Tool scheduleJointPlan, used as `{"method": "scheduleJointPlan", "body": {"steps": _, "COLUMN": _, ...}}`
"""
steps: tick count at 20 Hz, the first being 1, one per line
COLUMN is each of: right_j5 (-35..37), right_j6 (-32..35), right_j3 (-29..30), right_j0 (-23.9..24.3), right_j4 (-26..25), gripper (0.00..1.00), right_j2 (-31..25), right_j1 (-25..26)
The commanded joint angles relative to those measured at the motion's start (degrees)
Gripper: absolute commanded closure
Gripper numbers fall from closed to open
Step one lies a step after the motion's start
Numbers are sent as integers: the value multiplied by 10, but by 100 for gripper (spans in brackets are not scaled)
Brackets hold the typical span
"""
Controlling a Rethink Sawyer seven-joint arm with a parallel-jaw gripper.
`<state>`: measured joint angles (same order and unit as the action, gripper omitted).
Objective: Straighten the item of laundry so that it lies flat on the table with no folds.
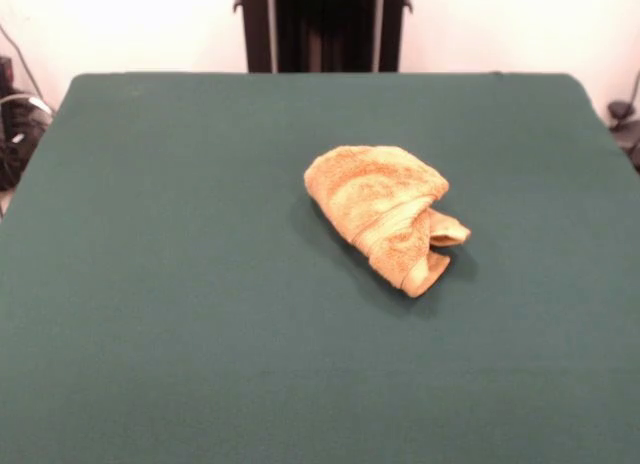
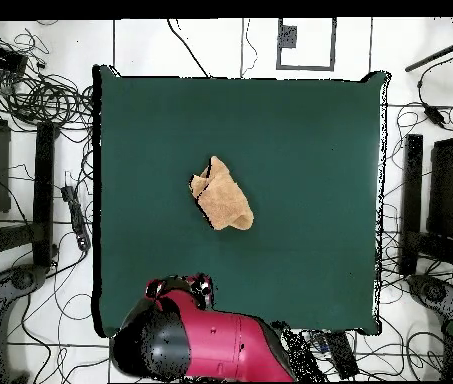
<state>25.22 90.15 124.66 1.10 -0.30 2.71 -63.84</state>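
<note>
The item of laundry (image 1: 385, 212) is an orange-tan terry towel, crumpled into a folded lump a little right of the middle of the dark green table (image 1: 180, 284). A paler woven band runs across its near folds, and one corner sticks out to the right. In the overhead view the towel (image 2: 223, 195) lies near the table's (image 2: 310, 150) centre. The red and black arm (image 2: 210, 345) is drawn back over the table's robot-side edge, well apart from the towel. I cannot make out the gripper in the front view.
The black pedestal (image 1: 322, 26) stands behind the table's far edge. Cables and stands (image 2: 40, 200) lie on the floor around the table on both sides.
</note>
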Motion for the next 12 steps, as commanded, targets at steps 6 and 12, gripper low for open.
{"method": "scheduleJointPlan", "body": {"steps": 6, "right_j5": -69, "right_j6": 130, "right_j3": 26, "right_j0": -11, "right_j4": 10, "gripper": 0, "right_j2": -13, "right_j1": 109}}
{"method": "scheduleJointPlan", "body": {"steps": 12, "right_j5": -82, "right_j6": 136, "right_j3": 27, "right_j0": -22, "right_j4": 13, "gripper": 0, "right_j2": 1, "right_j1": 132}}
